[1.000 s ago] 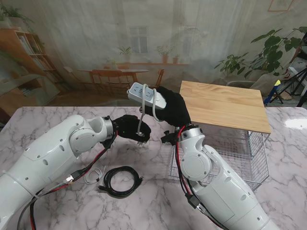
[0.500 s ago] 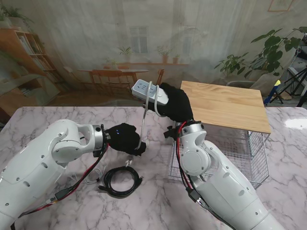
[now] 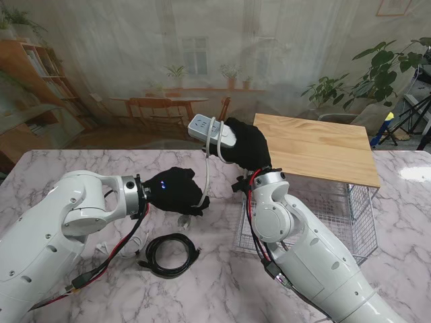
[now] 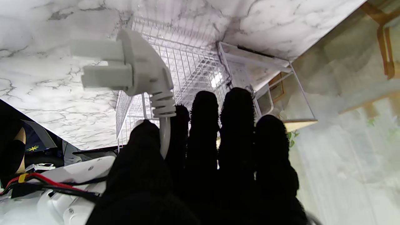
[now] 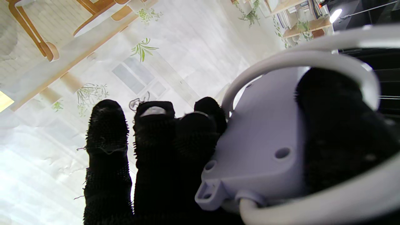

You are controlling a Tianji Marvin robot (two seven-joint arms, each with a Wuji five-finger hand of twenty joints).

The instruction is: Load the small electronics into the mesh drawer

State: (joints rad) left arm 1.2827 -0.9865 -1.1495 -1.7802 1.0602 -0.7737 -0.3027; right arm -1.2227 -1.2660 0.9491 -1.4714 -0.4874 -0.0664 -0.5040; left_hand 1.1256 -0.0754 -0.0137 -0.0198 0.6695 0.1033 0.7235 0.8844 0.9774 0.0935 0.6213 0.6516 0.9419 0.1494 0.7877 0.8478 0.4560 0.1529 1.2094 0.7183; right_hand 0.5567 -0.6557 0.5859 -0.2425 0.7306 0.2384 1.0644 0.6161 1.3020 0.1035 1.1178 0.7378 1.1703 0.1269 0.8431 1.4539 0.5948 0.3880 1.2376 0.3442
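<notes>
Power strip (image 3: 210,131) in right fingers (image 5: 106,147); its plug (image 4: 131,70) between left fingers (image 4: 203,125)

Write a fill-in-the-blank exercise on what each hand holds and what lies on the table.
1. The right hand holds the white ____ up in the air.
2. The left hand pinches the cord just behind its white ____.
3. The mesh drawer sits under a ____ board.
4. The coiled cable lying on the marble table is ____ in colour.

Missing words: power strip; plug; wooden; black
</notes>
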